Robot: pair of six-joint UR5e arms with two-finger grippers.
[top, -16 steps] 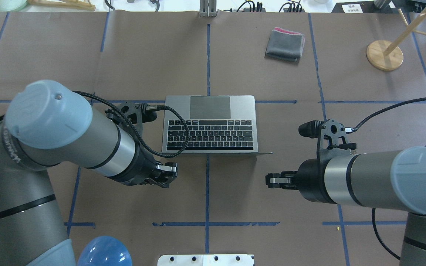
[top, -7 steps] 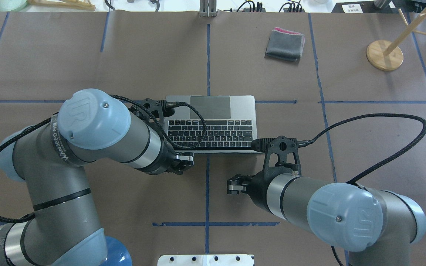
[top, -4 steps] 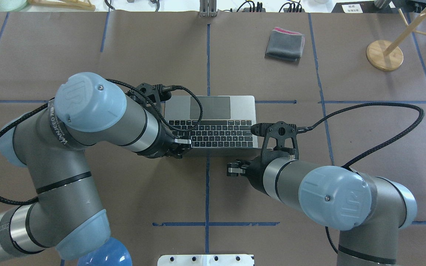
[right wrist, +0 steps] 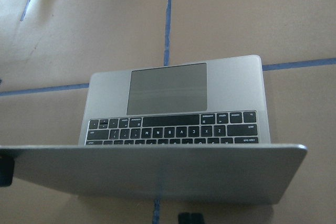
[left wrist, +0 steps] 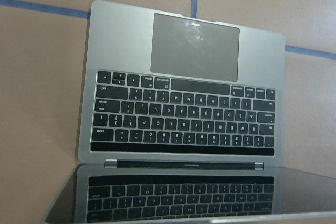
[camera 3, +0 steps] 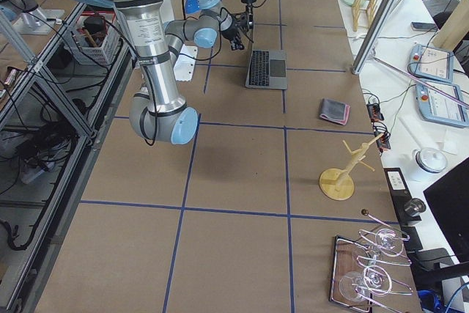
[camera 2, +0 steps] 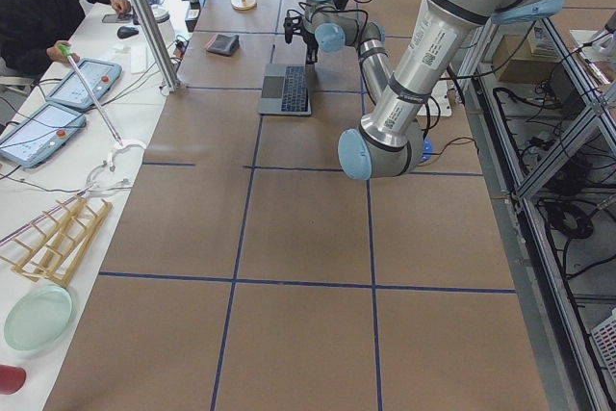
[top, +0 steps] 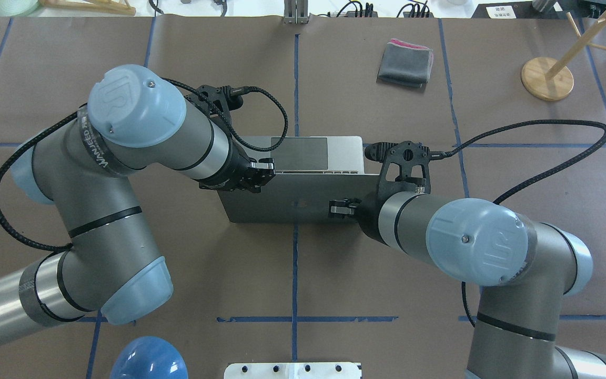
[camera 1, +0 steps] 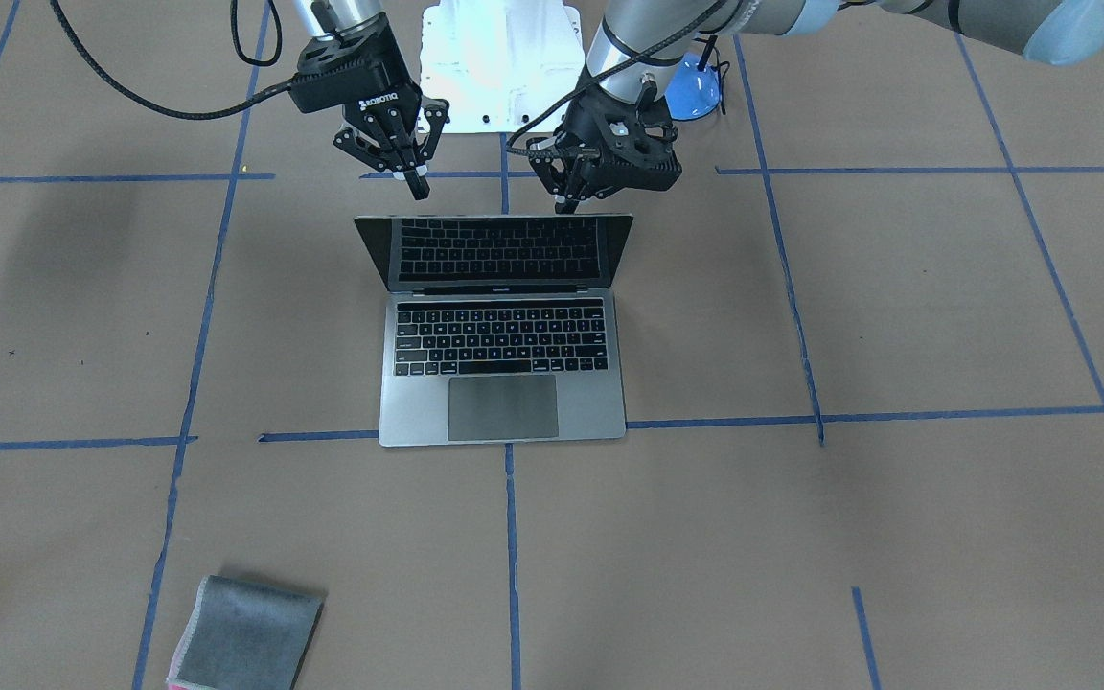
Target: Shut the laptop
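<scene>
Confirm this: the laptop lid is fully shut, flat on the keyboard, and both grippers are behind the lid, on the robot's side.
The lid is not shut. The laptop stands partly open, lid tilted over the keyboard, keys and trackpad showing, as the exterior front-facing view shows. The left gripper and right gripper are behind it, on the robot's side.

Robotics lab: a left arm [top: 124, 137] and right arm [top: 471, 242] over a brown-papered desk [top: 334, 273] gridded with blue tape [top: 295, 273], an operator [camera 2: 43, 7] beside teach pendants [camera 2: 85, 84].
</scene>
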